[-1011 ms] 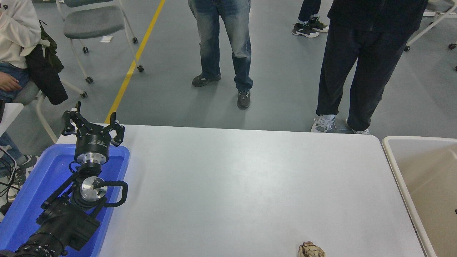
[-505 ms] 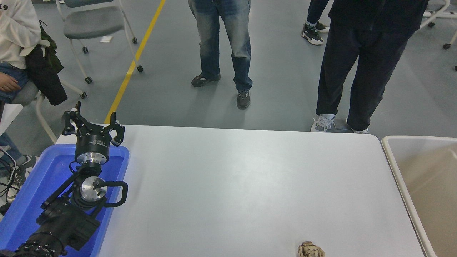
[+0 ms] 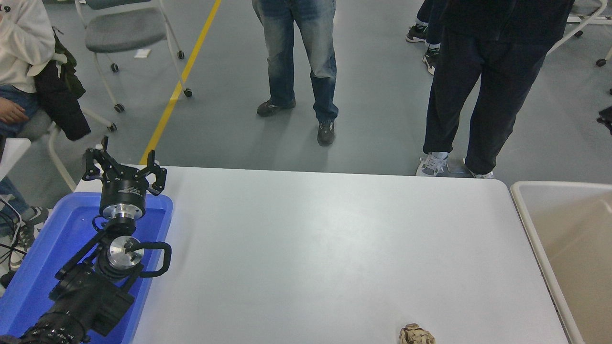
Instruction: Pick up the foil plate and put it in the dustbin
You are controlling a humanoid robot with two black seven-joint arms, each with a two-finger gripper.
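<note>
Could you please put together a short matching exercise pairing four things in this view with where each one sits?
Things:
1. dustbin
2. blue tray
3. tan paper ball
4. left gripper

Places:
A. near edge of the white table, right of centre
B. beside the table's right end
C. on the table's left end, under the arm
D. above the tray's far edge, fingers spread

Pairs: 1-B, 2-C, 3-A, 4-D
</note>
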